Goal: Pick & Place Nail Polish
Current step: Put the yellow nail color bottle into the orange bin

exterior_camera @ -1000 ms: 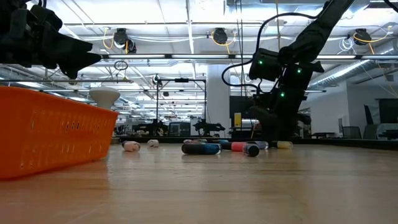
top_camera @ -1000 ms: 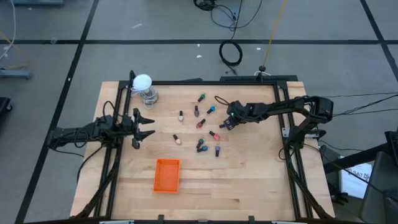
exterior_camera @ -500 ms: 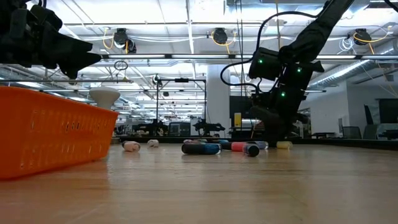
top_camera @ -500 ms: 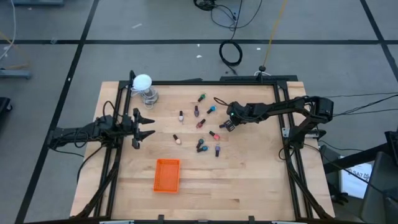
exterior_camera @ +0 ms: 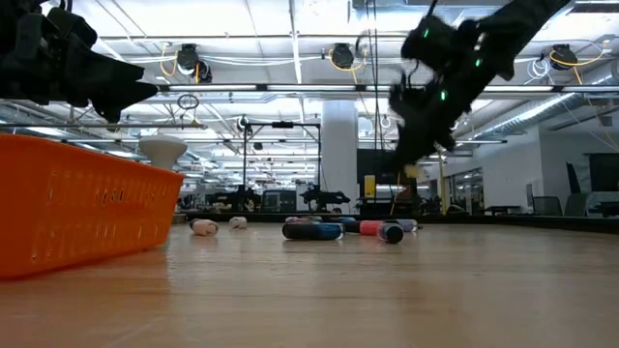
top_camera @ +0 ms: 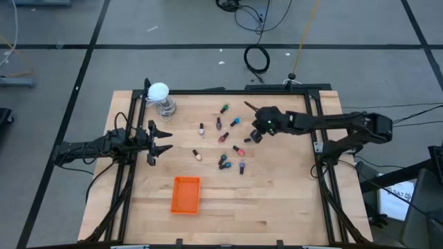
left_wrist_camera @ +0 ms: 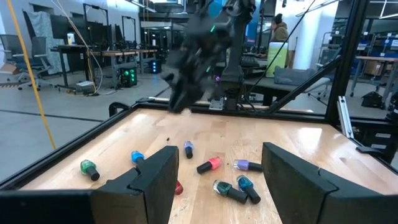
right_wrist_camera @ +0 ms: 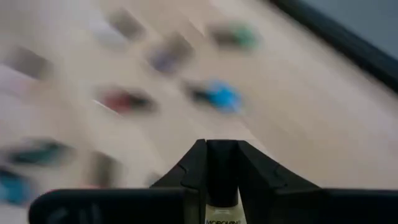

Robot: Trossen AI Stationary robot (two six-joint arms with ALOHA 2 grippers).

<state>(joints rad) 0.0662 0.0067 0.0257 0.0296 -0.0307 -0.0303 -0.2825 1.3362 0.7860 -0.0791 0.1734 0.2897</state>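
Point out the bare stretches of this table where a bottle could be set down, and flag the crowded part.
Bare wood lies along the near edge on both sides of the orange tray, and between the bottle cluster and the table's right rail. The crowded part is the centre, where the nail polish bottles lie scattered, with the white ball on its stand at the far-left corner.

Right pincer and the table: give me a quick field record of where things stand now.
right pincer: shut on a pale nail polish bottle with a dark cap, lifted above the table
left pincer: open, waiting at the table's left side
loose nail polish bottles: scattered mid-table
orange rectangular plastic tray: near the front edge, nothing seen inside
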